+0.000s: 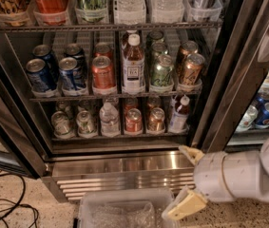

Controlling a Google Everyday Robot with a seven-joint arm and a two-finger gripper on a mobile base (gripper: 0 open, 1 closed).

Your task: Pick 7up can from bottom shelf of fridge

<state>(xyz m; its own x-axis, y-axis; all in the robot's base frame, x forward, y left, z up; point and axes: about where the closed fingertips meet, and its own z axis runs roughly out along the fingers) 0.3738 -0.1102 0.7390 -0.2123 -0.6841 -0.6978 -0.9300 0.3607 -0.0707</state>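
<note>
The fridge (124, 167) stands open in front of me. Its bottom shelf (120, 137) holds two pale green and silvery cans at the left. I take the one in the second lane for the 7up can (85, 122); its lettering is not readable. The other pale can (60, 124) stands just left of it. My gripper (185, 179) is at the lower right, in front of the steel base grille, below the shelf and to the right of the cans. Its cream fingers (189, 154) are spread open and hold nothing.
On the bottom shelf, to the right of the pale cans, stand a water bottle (109, 120), a red can (133, 120), a copper can (156, 119) and a small bottle (179, 115). A clear plastic bin (124, 209) sits on the floor below. Cables (1, 208) lie at the left. A second cooler (267, 113) is at the right.
</note>
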